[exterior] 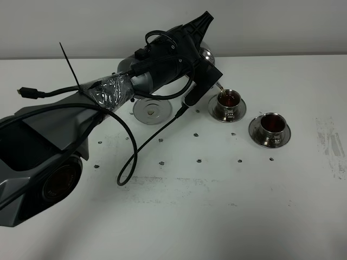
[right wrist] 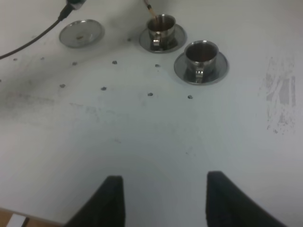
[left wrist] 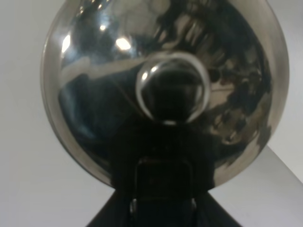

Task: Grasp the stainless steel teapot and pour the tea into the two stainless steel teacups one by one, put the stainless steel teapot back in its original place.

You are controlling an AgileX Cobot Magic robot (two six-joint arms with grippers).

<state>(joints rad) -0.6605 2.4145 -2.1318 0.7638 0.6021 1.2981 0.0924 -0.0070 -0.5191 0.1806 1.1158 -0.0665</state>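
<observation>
The left claw (left wrist: 163, 182) is closed on the stainless steel teapot (left wrist: 94, 71) and holds it in the air near the far edge of the counter (exterior: 217, 206), about halfway along that edge. In the high view the black arm hides most of the pot. Only a curve of its shiny body and its thin spout (exterior: 219, 86) show past the arm. The left wrist view looks at the lid of the pot. It shows a mirror-bright dome full of dark reflections, with a round knob (left wrist: 173, 92) at the centre of the lid.

The spout tip hangs just over the rim of the far teacup (exterior: 227, 99), and a thin amber stream runs from it into the cup. That cup holds reddish-brown tea and stands on a round steel saucer (exterior: 242, 111). The near teacup (exterior: 271, 123) stands just beside it, towards the right edge of the counter, on its own saucer (exterior: 285, 135). It holds dark red tea, and its small handle points to the near edge.

The flat steel coaster (exterior: 152, 111) lies bare under the arm, near the far edge and to the left of the cups. A black cable (exterior: 130, 157) loops down from the arm.

The right claw (right wrist: 165, 198) is spread wide and holds nothing. It hovers over bare counter, well apart from the cups.
</observation>
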